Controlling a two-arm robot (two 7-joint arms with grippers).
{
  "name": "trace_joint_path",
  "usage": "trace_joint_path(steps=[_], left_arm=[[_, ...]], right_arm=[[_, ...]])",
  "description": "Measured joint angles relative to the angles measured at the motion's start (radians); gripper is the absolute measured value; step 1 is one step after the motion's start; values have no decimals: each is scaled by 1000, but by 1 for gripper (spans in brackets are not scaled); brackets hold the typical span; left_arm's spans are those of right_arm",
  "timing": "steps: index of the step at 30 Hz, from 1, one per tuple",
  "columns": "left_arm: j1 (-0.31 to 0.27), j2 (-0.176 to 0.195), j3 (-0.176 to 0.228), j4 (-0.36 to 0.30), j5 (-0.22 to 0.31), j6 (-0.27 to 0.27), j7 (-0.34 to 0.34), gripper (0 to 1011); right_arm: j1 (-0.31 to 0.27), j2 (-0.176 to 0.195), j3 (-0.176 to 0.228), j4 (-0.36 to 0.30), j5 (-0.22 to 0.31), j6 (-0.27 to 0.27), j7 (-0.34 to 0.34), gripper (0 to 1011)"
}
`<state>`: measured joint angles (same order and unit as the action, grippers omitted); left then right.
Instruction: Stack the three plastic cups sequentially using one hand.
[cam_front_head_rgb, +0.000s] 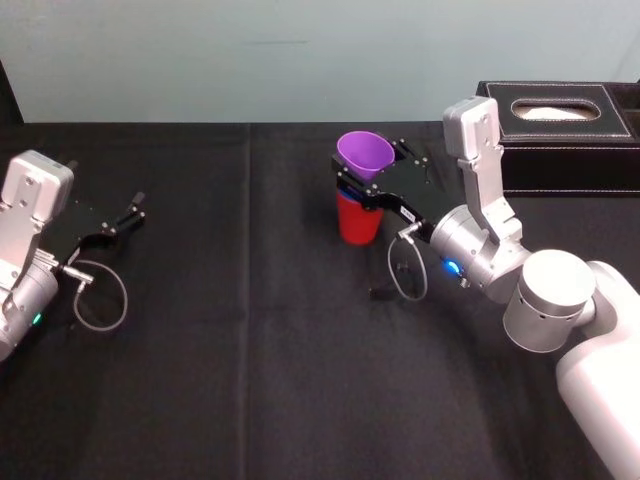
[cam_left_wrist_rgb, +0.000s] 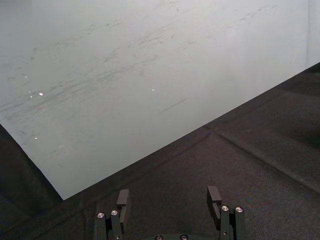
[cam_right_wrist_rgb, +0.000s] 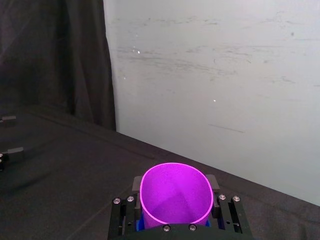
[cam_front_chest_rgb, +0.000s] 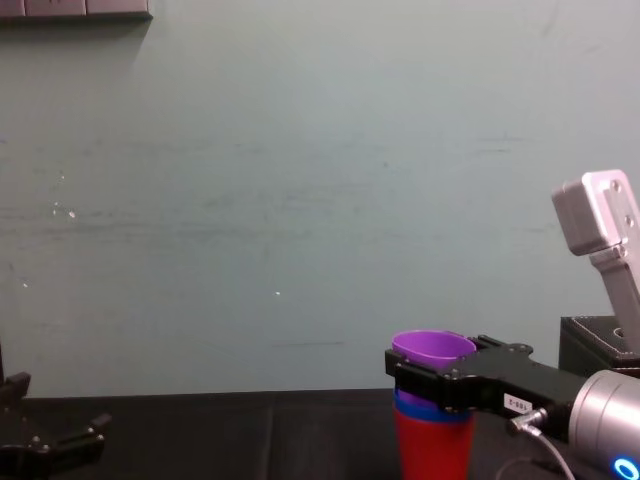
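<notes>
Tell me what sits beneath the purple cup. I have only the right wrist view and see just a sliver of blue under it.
Observer: The purple cup sits in a blue cup, and that one sits in a red cup standing on the table.
Operator: Report where the other arm is.
Observer: The left gripper rests open at the table's left side, far from the cups.
Operator: Name anything close on the right.
Observer: A black box stands at the table's far right, beyond the right gripper, which is shut on the purple cup.
</notes>
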<state>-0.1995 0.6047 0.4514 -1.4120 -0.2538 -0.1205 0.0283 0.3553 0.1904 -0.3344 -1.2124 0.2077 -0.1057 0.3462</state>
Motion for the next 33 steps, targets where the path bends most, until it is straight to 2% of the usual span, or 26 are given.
trace_joint_path(steps=[17,33], left_arm=[[0,0,0,0,0,0,0,1004],[0,0,0,0,0,0,0,1005]], right_arm=[[3,-9,-6,30,-15,-20,2,749],[1,-9,-4,32,-20,-23,-2,749]])
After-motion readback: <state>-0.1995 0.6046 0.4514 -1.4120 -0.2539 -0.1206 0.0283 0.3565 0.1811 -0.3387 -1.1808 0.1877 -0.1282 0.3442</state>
